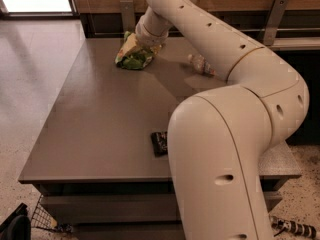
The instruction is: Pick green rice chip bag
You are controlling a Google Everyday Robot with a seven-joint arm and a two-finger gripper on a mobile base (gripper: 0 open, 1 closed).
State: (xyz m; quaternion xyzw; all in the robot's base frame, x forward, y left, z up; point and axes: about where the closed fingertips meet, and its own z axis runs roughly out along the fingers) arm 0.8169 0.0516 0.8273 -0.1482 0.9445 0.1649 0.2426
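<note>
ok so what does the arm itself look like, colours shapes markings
The arm is glossy cream-white: fat rounded tubular shells with bulbous joints, thin seams between segments and small dark round holes dotted along them. No cables or lettering show. It narrows to a ringed collar at the gripper, mostly hidden, over at the green rice chip bag on the far side of the table.

gripper (142,47) | on green rice chip bag (131,60), seemingly touching | table (90,129) rear

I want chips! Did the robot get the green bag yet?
Not yet. Done: the gripper is right at the green rice chip bag, at the far side of the table. In hand: getting hold of it; I can't see the grip. Left: lifting it off the table.
</note>
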